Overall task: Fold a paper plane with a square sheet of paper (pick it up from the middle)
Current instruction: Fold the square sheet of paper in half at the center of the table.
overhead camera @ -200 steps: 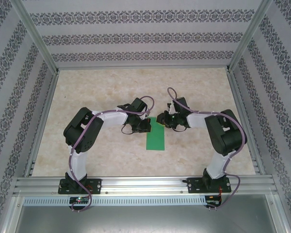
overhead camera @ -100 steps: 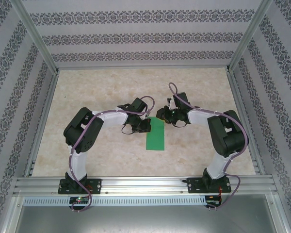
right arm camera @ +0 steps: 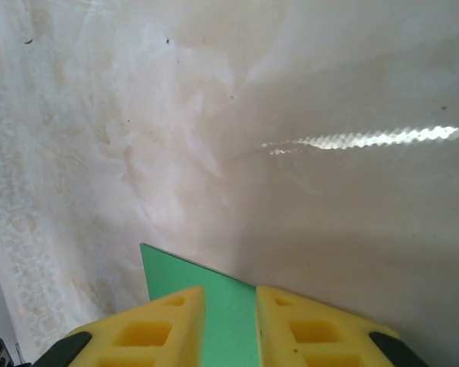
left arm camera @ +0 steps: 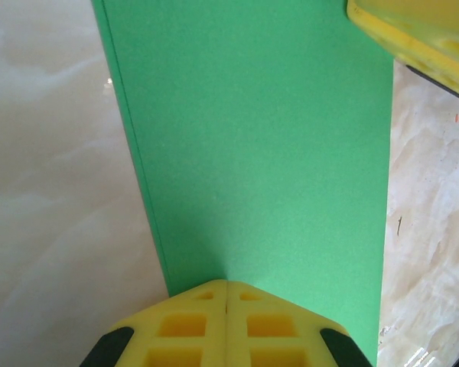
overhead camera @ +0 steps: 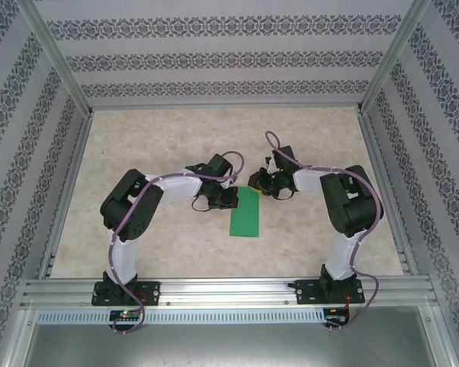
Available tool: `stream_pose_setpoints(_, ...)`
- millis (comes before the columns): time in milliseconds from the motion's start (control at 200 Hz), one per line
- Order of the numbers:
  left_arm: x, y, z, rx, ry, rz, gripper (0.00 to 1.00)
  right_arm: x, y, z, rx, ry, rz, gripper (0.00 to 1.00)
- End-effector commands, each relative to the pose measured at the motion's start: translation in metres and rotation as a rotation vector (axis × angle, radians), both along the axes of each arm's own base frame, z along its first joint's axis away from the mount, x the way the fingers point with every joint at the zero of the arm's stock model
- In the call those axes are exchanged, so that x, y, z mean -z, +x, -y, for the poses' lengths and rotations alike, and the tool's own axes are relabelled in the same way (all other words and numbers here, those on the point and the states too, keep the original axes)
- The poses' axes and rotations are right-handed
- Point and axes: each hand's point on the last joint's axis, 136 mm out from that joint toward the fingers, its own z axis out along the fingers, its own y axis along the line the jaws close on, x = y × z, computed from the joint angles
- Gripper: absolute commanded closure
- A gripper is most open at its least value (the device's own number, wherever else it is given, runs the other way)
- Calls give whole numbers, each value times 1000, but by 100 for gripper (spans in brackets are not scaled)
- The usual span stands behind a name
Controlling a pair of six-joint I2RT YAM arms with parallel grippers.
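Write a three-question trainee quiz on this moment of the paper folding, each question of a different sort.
1. True or false: the paper lies on the table as a full open square.
2. Pick one. The left fingers are: A) shut together over the paper, B) spread wide apart, C) shut on a cup.
3. Short answer: what colour shows through the gap between the right fingers?

Key:
1. False: it lies as a narrow rectangle.
2. A.
3. Green, the paper.
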Motion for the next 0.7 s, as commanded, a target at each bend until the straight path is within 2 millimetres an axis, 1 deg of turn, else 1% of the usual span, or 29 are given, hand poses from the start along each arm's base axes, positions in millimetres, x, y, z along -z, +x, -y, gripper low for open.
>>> stream_pose_setpoints(0, 26, -19, -22, 12, 136, -51, 100, -26, 6, -1, -5, 7, 43, 75)
stream_pose_setpoints(55, 26, -18, -22, 12, 137, -49, 100, -40, 10, -2, -6, 13, 70, 74)
stream_pose_setpoints(85, 26, -18, -22, 11, 136, -50, 100, -44, 11, -1, -8, 7, 77, 74)
stream_pose_setpoints(165, 25, -18, -22, 12, 134, -47, 100, -45, 16, 2, -2, 1, 77, 75)
stream_pose_setpoints(285, 24, -18, -22, 13, 134, -45, 100, -30, 17, 5, 13, 1, 34, 76)
stream_pose_setpoints(500, 24, -18, -22, 12, 137, -45, 100, 2, 6, 4, 27, 7, -40, 77)
stream_pose_setpoints(604, 24, -18, -23, 13, 139, -43, 100, 20, 2, 10, 41, -27, -69, 77)
stream_pose_setpoints(654, 24, -18, -23, 13, 139, -44, 100, 23, 3, 14, 55, -47, -69, 78)
stream_pose_setpoints(699, 24, -18, -23, 12, 139, -45, 100, 18, 5, 15, 64, -40, -45, 78)
